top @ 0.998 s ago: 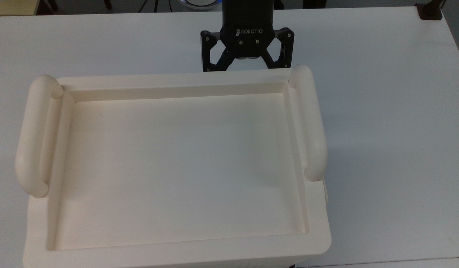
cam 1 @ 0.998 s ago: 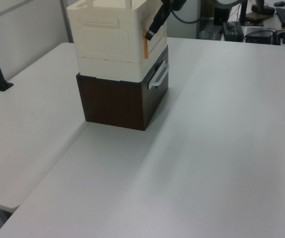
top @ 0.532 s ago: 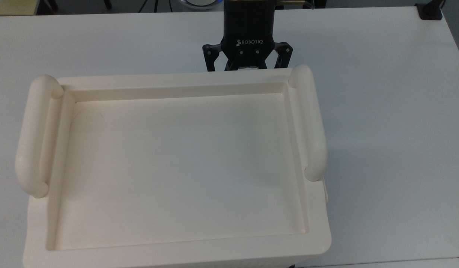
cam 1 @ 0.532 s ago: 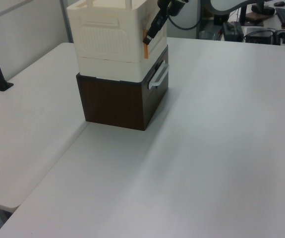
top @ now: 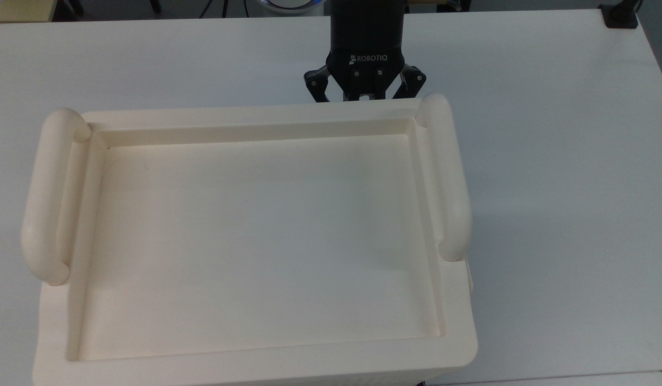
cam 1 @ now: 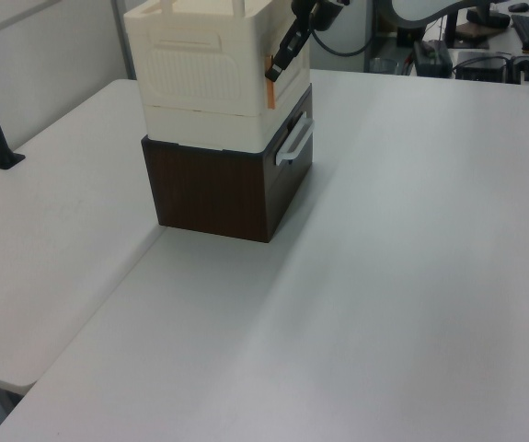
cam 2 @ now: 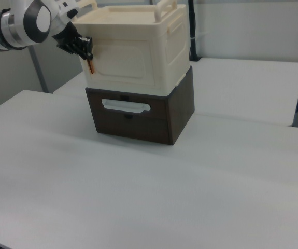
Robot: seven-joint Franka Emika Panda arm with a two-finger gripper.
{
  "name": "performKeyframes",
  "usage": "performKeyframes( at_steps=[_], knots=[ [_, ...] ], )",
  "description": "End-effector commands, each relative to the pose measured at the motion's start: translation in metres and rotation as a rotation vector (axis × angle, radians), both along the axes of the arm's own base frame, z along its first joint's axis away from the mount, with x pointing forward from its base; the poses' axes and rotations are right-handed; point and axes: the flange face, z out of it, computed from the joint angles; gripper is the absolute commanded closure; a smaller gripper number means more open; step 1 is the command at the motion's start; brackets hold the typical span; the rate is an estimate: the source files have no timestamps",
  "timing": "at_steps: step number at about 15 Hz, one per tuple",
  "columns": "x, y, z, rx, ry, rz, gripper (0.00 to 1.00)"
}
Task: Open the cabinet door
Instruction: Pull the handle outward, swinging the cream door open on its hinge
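Cabinet door is the flat cream panel with a rounded outline on the face of the cabinet that looks toward the right view's camera. It lies flush with the cabinet front and is shut.

The cabinet stands on a dark brown drawer unit that has a white bar handle. The stack sits on the white tabletop, toward the far left corner in the left view, with a seam in the tabletop running just beside it.

From above, the cabinet's recessed top is bare. Its two tubular handles run along the top view's left and right sides.

My gripper hangs just beyond the cabinet's far rim in the top view, near the right-hand tubular handle. Its linkages are folded in, so the fingers stand narrow. The rim hides their tips in the top view.

In the right view my gripper reaches in from the right view's left, against the upper left corner of the door. An orange tab hangs down there along the door's edge. My fingers are pinched on the top of that tab.

The left view has my gripper coming down at a slant from the upper right. It meets the same orange tab on the cabinet's front corner, above the drawer unit and its handle.
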Motion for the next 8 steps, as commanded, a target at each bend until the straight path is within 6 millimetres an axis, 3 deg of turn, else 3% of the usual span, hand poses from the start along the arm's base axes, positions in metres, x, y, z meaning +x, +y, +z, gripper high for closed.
performKeyframes(
  at_steps=[1,6,7,8],
  knots=[
    [-0.002,-0.005,0.002,-0.004,0.019,-0.030,0.85],
    [-0.019,-0.027,0.000,-0.049,0.190,-0.084,0.84],
    [-0.024,-0.031,0.002,-0.057,0.218,-0.093,0.72],
    [-0.031,-0.036,0.001,-0.074,0.268,-0.098,0.44]
  ],
)
